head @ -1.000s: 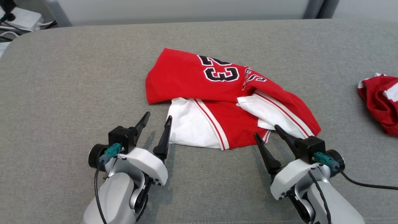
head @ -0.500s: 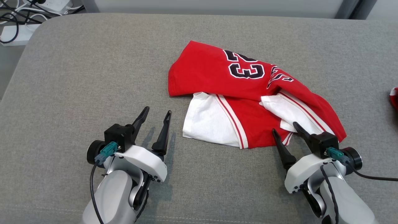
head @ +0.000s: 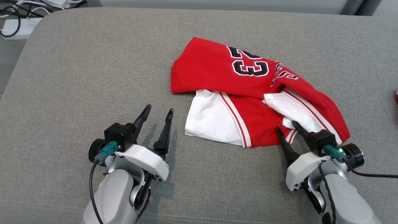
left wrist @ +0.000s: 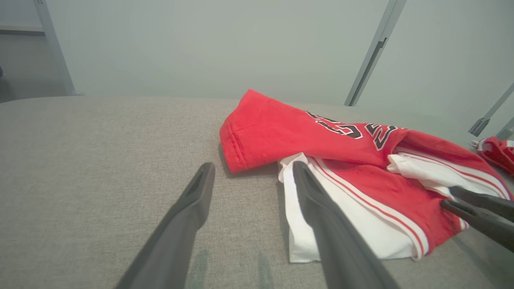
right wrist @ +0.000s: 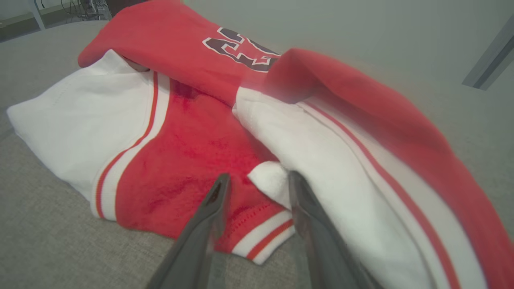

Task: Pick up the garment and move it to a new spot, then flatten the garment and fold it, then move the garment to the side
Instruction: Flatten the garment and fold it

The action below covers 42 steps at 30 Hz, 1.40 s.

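Well, I am bent over a broad bench (head: 77, 77) padded in grey woven cloth, with rounded far corners and a seam running along its near edge. Behind it stands a plain pale wall (left wrist: 200, 44) crossed by slanted grey metal posts (left wrist: 371, 56). On the floor past the far left corner lie dark cables (head: 12, 12) and a white power strip (head: 17, 28). The garment (head: 248, 81), a red jersey with white side panels and red stripes, lies crumpled right of the bench's middle. Its red upper part, bearing a black 23, is folded down over the white panels. My left claw (head: 159, 109) hangs well above bare bench just left of the white panel's edge, fingers spread wide with nothing between them. My right claw (head: 285, 125) is at the garment's near right hem. Its fingers are parted, more narrowly than the left's, and straddle a bunched white corner beside the striped band. Red cloth shows in the gap, so nothing is pinched yet. A raised red fold humps up just beyond that corner, across the line of my right fingers. Well off to the right, another red and white garment (left wrist: 496, 152) lies on the bench.
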### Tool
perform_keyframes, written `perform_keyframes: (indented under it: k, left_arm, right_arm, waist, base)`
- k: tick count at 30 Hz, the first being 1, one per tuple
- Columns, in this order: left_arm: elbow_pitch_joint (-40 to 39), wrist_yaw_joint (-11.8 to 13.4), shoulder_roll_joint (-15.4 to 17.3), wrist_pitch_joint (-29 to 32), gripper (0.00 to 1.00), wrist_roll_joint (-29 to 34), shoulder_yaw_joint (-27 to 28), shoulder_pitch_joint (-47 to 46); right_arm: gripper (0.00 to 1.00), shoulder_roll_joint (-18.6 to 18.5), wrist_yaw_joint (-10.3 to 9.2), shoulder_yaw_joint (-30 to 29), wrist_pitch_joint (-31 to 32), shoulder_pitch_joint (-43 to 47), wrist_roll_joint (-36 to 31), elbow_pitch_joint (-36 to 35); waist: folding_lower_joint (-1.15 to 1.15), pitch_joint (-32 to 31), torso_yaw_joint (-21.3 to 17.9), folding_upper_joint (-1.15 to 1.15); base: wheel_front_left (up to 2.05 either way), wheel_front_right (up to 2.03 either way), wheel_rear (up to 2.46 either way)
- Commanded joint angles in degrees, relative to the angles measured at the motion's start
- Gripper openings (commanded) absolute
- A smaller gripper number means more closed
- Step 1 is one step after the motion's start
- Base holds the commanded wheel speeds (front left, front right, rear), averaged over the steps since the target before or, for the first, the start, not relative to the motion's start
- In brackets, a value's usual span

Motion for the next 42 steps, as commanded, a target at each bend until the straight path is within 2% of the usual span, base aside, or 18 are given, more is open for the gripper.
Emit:
perform_keyframes:
  k: [1,2,4,5,9,14,29,37,38,39,40,42]
  left_arm:
    - [-1.73,-0.2,0.62,-0.51,1.0,-0.46,1.5,0.28]
    - [-1.78,-0.17,0.62,-0.51,1.0,-0.54,1.46,0.31]
    - [-1.84,-0.17,0.62,-0.51,1.0,-0.74,1.35,0.32]
    - [-1.85,-0.17,0.62,-0.51,1.0,-0.83,1.27,0.31]
    - [-2.02,-0.06,0.62,-0.51,1.0,-1.25,1.06,0.32]
    - [-2.23,0.0,0.61,-0.51,1.0,-1.88,1.25,0.13]
    - [-2.15,0.06,0.61,-0.51,1.0,-3.06,1.21,0.55]
    - [-1.87,0.02,0.61,-0.51,1.0,-3.88,1.14,0.9]
    - [-1.85,0.01,0.61,-0.51,1.0,-3.98,1.05,0.88]
    - [-1.86,0.01,0.61,-0.51,1.0,-4.04,0.94,0.84]
    - [-1.85,0.0,0.61,-0.51,1.0,-4.1,0.84,0.76]
    - [-1.76,-0.04,0.61,-0.51,1.0,-4.2,0.66,0.52]
  right_arm:
    - [0.73,0.54,0.23,0.48,-0.6,-0.93,-0.47,-0.92]
    - [0.74,0.6,0.23,0.35,-0.6,-0.96,-0.75,-0.98]
    - [0.68,0.69,0.23,-0.02,-0.6,-0.99,-1.29,-0.82]
    - [0.58,0.72,0.23,-0.19,-0.6,-1.04,-1.59,-0.67]
    - [0.0,0.84,0.23,-0.83,-0.6,-1.36,-2.54,0.48]
    - [0.0,0.91,0.23,-1.48,-0.6,-2.1,-3.07,-0.11]
    - [0.0,0.07,0.23,-1.89,-0.6,-0.84,-1.97,-9.74]
    - [0.0,-2.74,0.23,6.62,0.04,1.86,5.4,-8.39]
    - [0.27,-3.21,0.23,7.19,0.16,1.87,6.21,-7.83]
    - [0.59,-3.52,0.23,7.7,0.19,1.82,7.01,-7.29]
    - [1.0,-3.75,0.23,8.11,0.16,1.67,7.67,-6.88]
    - [1.0,-4.13,0.23,8.64,0.02,1.17,8.54,-6.21]
  waist:
    - [0.0,0.03,0.05,0.0]
    - [0.0,0.08,0.08,0.0]
    - [0.0,0.16,0.16,0.0]
    - [0.0,0.18,0.22,0.0]
    - [0.0,0.35,0.35,0.0]
    - [0.0,0.72,0.21,0.0]
    - [0.0,-0.15,-1.18,0.0]
    - [0.0,-0.61,-2.24,0.0]
    - [0.0,-0.5,-2.3,0.0]
    - [0.0,-0.39,-2.34,0.0]
    - [0.0,-0.27,-2.36,0.0]
    - [0.0,-0.02,-2.37,0.0]
  base:
    - [0.0,0.0,0.0]
    - [0.0,0.0,0.0]
    - [0.0,0.0,0.0]
    - [0.0,0.0,0.0]
    - [0.0,0.0,0.0]
    - [0.0,0.0,0.0]
    - [0.0,0.0,0.0]
    - [0.0,0.0,0.0]
    - [0.0,0.0,0.0]
    - [0.0,0.0,0.0]
    - [0.0,0.0,0.0]
    - [0.0,0.0,0.0]
